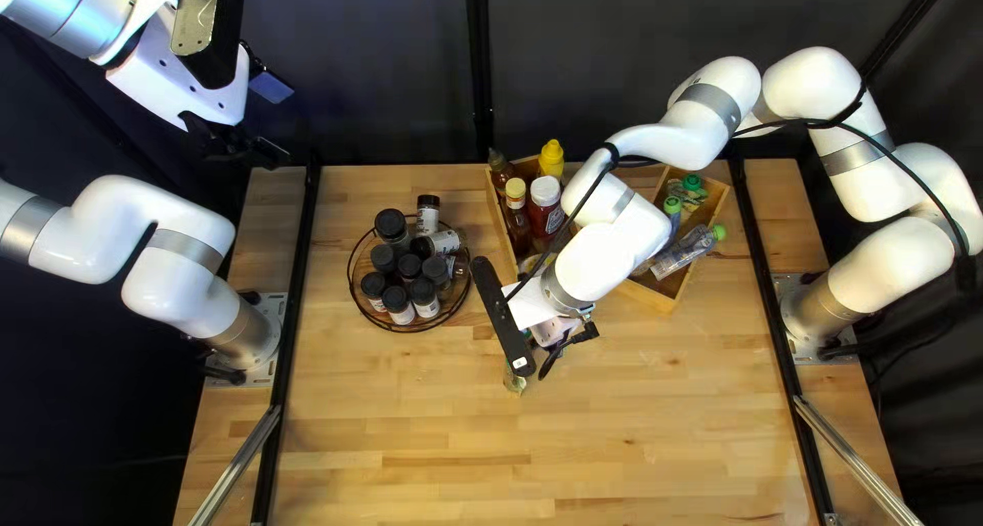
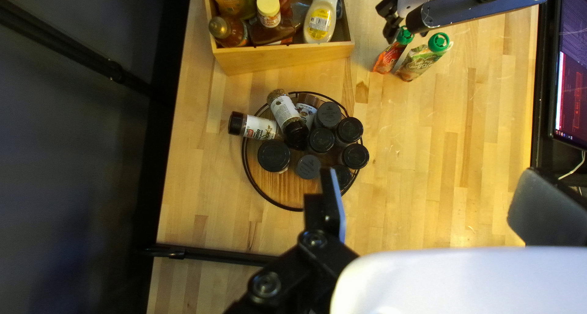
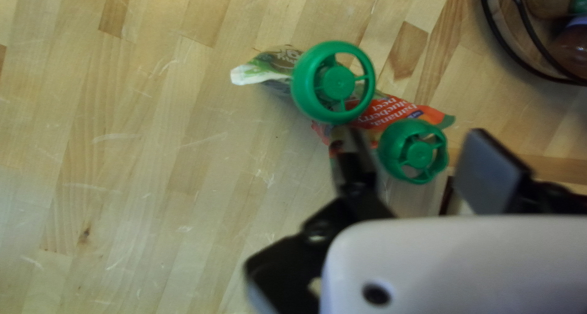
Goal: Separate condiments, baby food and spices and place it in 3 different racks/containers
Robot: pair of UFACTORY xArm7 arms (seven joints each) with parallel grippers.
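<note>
Points cap-up, long axis near upright, as green-capped red foil pouch [image 3: 394, 110]; spreads empty jaws wide at left gripper [image 1: 241, 149], closes jaws on the pouch at right gripper [image 1: 569, 348].

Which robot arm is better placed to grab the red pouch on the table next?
Right, I'd say: the right gripper already has hold of the red pouch. The left gripper is raised well away, beyond the spice rack.

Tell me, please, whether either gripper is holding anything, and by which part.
The red pouch is held by its cap: the left gripper is open, and the right gripper is closed on the pouch, a green cap showing between its fingers.
</note>
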